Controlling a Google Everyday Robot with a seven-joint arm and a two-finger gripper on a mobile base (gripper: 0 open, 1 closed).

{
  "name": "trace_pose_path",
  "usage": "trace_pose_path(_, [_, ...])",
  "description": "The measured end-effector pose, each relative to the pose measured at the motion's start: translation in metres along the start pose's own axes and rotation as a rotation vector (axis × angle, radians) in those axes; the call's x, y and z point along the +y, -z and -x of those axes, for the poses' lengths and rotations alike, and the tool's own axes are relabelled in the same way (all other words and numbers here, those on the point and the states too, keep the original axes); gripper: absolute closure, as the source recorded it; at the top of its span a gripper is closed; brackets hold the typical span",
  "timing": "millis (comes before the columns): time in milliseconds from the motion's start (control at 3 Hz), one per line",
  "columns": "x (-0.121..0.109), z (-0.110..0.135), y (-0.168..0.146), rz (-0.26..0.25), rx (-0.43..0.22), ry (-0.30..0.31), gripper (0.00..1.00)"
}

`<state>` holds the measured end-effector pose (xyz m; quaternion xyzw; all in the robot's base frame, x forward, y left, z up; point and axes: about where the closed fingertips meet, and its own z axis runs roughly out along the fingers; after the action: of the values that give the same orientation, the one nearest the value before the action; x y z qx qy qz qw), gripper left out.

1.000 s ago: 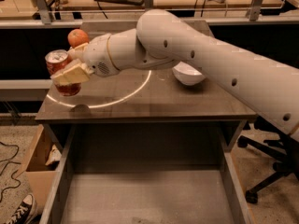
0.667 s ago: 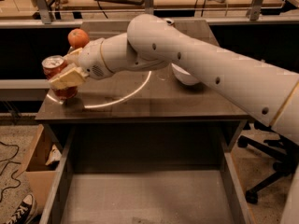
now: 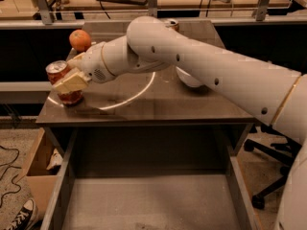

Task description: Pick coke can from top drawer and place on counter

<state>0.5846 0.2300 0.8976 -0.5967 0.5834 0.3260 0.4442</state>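
The coke can [image 3: 59, 71] is red with a silver top. It stands upright at the front left corner of the counter [image 3: 158, 104], its base on or just above the surface. My gripper [image 3: 71, 84] is opening around the can, with one tan finger across its front. My white arm reaches in from the right across the counter. The top drawer [image 3: 148, 200] is pulled out below the counter, and nothing shows on its grey floor.
An orange [image 3: 80, 40] sits behind the can at the back left. A white bowl [image 3: 189, 79] lies partly hidden behind my arm. Another can top [image 3: 171, 23] shows at the counter's back. A cardboard box [image 3: 36, 171] and a shoe [image 3: 19, 217] are on the floor at the left.
My gripper has moved the coke can down and a little left, from held above the counter to its front left corner.
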Motion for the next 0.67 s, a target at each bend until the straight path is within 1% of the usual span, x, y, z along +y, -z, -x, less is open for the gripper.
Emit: trace_pose_path(667, [0.0030,0.0022,-0.0031,0.007,-0.001,0.003,0.35])
